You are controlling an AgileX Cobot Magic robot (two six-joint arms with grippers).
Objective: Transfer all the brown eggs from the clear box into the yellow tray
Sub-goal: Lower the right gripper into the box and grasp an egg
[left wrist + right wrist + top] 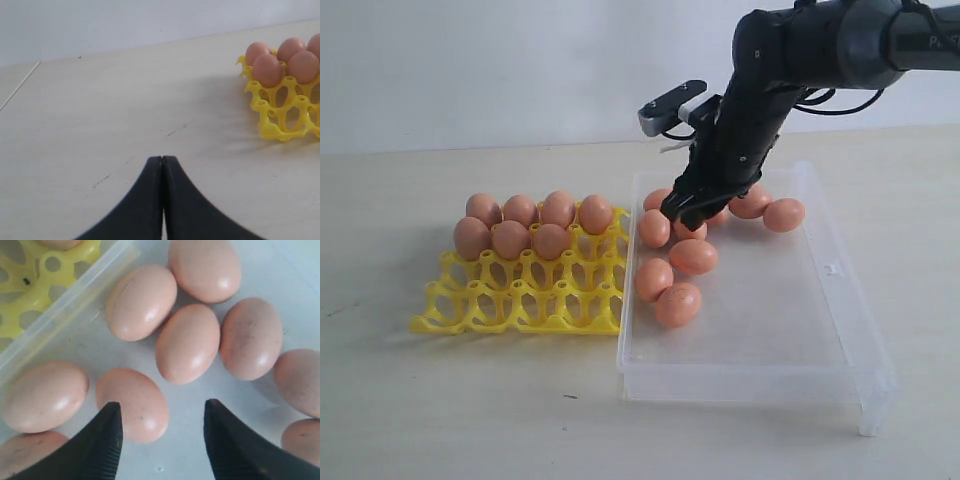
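Several brown eggs lie loose in the far left part of the clear box. My right gripper hangs open just above them, holding nothing. In the right wrist view one egg lies partly between the open fingertips, with others beyond. The yellow tray sits left of the box with several eggs in its far cups. My left gripper is shut and empty over bare table, the tray off to one side; it does not show in the exterior view.
The box's near end holds no eggs. A small tab sits on its right rim. The tray's near rows of cups are empty. The box wall separates the eggs from the tray in the right wrist view.
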